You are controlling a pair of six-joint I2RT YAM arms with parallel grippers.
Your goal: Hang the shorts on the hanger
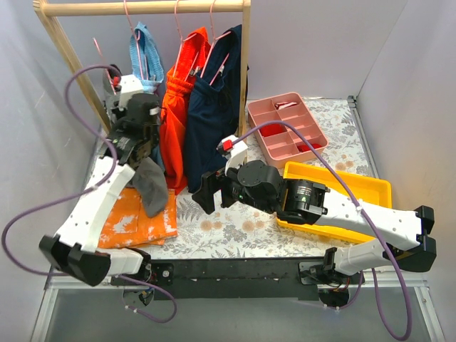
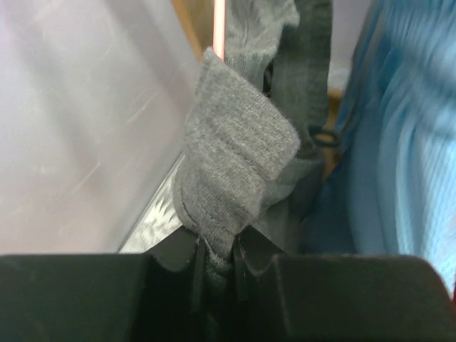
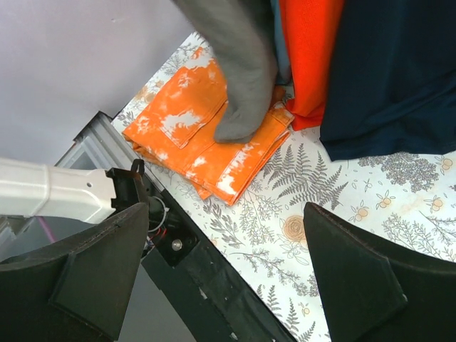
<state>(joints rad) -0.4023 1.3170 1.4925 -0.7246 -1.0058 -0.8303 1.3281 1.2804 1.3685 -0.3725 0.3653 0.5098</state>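
Note:
The dark grey shorts hang from my left gripper, which is raised at the left end of the rail and shut on a fold of them. Their lower end rests on the orange blotched garment, as the right wrist view shows. A thin pink wire of the hanger runs upright just behind the held fold; the rest of the hanger is hidden. In the left wrist view my left gripper pinches the cloth between its jaws. My right gripper is wide open and empty, high over the floral table in front of the hanging clothes.
A pale wooden rail carries light blue shorts, an orange-red garment and a navy garment. An orange white-blotched garment lies folded front left. A pink compartment tray and a yellow tray stand on the right.

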